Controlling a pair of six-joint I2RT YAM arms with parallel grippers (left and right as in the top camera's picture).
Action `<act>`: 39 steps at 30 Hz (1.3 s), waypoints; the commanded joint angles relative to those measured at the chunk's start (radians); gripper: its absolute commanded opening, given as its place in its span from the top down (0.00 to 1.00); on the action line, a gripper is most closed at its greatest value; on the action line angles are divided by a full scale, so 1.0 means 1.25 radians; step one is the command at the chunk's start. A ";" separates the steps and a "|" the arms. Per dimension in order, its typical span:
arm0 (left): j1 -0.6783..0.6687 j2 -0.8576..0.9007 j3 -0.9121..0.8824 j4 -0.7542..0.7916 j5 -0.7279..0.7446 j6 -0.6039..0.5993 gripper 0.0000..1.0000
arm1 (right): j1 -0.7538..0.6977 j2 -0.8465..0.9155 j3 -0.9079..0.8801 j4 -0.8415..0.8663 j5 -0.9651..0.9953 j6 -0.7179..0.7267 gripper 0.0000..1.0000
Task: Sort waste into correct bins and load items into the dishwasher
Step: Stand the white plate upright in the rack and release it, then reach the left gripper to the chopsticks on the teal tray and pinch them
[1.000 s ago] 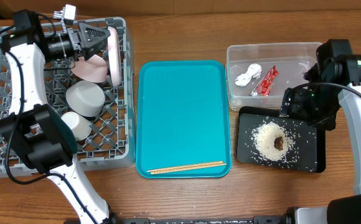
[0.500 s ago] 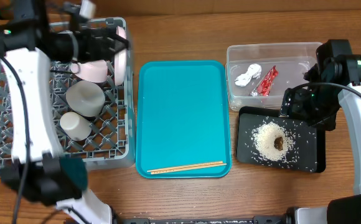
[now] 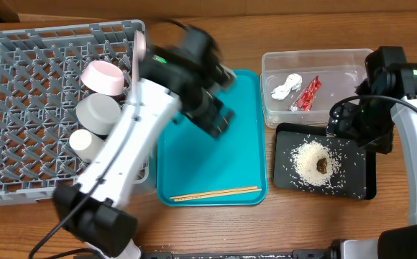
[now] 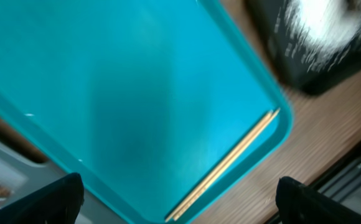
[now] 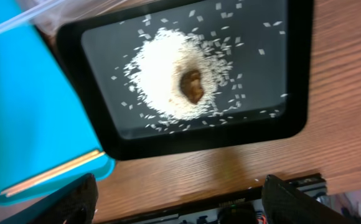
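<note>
Wooden chopsticks [image 3: 216, 192] on teal tray [image 3: 237, 137] (near edge), rice [image 3: 309, 160] on black tray [image 3: 357, 177]

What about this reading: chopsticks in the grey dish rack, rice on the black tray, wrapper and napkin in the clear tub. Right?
Not quite. The chopsticks lie on the teal tray, not in the grey dish rack; the overhead view shows it. Rice on the black tray, wrapper and napkin in the clear tub: correct.

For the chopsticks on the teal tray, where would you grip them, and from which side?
Probably mid-length, from straight above, with the jaws closing across both sticks together. The chopsticks lie flat, side by side, along the near rim of the teal tray, and that rim blocks a sideways approach.
</note>
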 commanded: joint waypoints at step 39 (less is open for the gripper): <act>-0.209 0.009 -0.604 0.400 -0.294 -0.200 0.52 | -0.033 -0.016 0.017 -0.011 0.038 0.034 0.12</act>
